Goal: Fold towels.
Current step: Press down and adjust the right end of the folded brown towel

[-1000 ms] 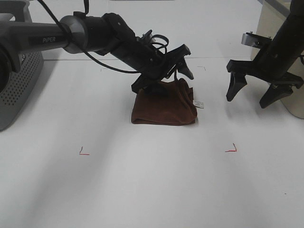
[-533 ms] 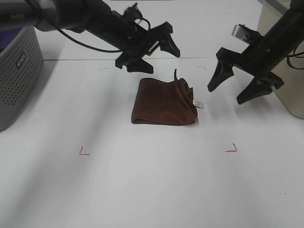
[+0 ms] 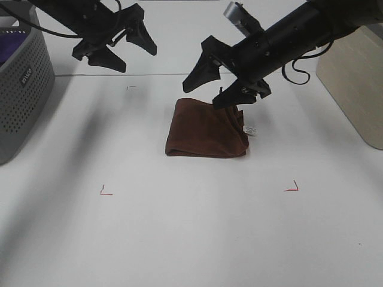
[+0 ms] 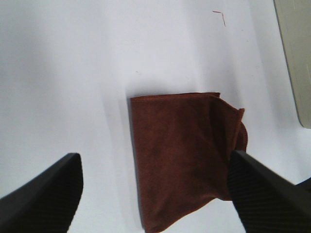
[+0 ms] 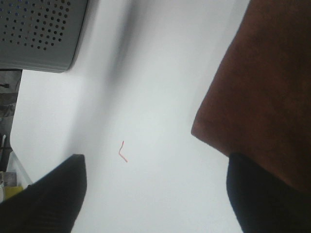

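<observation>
Our right gripper (image 3: 202,95) gapes empty, its fingers (image 3: 235,95) well above the towel; left gripper (image 3: 137,61) gapes empty, well aside.

**A Count of Ones and Twos**

One towel (image 3: 203,128) bearing one tag (image 3: 249,130), on one bench (image 3: 191,239). Two hands: left hand (image 3: 139,61), right hand (image 3: 201,98). Two red marks (image 3: 106,192) (image 3: 291,188). One basket (image 3: 24,101), one purple cloth (image 3: 11,51), one beige box (image 3: 353,84).
</observation>
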`<state>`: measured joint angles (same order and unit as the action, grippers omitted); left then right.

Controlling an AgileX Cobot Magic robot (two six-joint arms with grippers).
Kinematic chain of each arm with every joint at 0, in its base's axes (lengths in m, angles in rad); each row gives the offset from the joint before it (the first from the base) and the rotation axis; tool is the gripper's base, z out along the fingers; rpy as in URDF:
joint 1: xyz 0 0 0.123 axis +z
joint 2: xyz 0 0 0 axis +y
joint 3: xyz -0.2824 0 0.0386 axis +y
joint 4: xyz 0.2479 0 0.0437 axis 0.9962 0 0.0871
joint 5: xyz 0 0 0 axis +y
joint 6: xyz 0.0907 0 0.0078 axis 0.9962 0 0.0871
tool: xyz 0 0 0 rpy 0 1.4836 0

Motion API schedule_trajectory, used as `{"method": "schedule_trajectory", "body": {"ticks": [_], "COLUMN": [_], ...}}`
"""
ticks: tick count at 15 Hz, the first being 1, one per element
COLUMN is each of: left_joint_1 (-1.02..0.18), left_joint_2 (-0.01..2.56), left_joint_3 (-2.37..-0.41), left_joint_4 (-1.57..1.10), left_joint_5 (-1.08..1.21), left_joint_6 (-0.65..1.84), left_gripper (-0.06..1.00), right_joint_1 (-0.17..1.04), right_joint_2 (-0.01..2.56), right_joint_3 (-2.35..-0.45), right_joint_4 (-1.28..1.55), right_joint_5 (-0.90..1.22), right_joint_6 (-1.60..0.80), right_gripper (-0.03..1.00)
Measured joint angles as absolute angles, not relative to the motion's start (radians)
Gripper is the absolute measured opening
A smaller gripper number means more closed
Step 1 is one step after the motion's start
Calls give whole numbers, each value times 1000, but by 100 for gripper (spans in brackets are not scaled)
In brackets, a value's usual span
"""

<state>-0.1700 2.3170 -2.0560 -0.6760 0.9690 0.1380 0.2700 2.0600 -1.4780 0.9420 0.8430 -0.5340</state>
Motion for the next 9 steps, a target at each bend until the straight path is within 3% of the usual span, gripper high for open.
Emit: {"method": "schedule_trajectory", "body": {"ticks": [3,9], "left_joint_1": [-157,-157], "left_joint_2": [2307,2307], "left_joint_3": [-2056,-2056], "left_joint_4": [-629,-610], "left_joint_5": [986,990], "left_joint_6": [138,138], "left_gripper": [75,75], "right_joint_1": [318,321], "right_joint_2": [2072,2254], "right_joint_3": [-1480,-1618], "right_joint_4": [955,948], "right_joint_5": [712,681], "right_joint_6": [-545,-552], "right_gripper": [77,76]}}
